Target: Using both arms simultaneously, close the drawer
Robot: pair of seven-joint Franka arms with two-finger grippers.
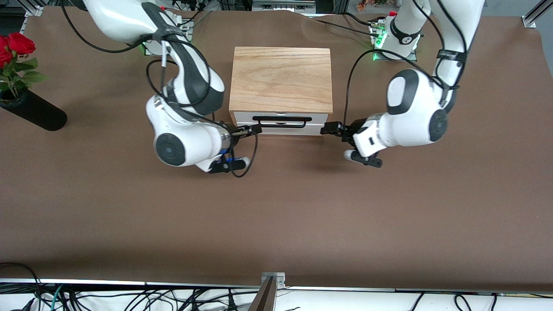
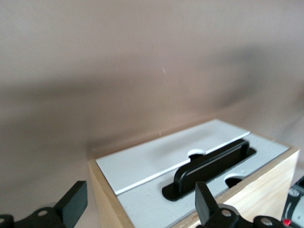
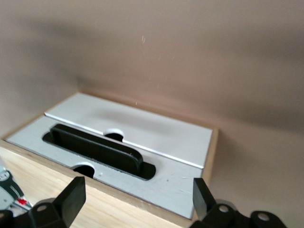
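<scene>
The wooden box [image 1: 281, 77] stands mid-table between both arms. The drawer [image 1: 281, 128] shows its white front panel and black bar handle [image 1: 281, 119] on the side facing the front camera; it sits pushed in, with no tray showing. My right gripper [image 1: 254, 129] is open, at the front panel's end toward the right arm. My left gripper [image 1: 327, 128] is open, at the panel's end toward the left arm. The left wrist view shows the drawer front [image 2: 156, 202] and handle [image 2: 211, 166] between the left gripper's [image 2: 140, 202] fingers. The right wrist view shows the front [image 3: 180, 183] between the right gripper's [image 3: 137, 195] fingers.
A black vase [image 1: 34, 111] with red roses [image 1: 15, 45] lies at the right arm's end of the table. A metal bracket [image 1: 272, 280] sits at the table edge nearest the front camera. Brown cloth [image 1: 276, 207] covers the table.
</scene>
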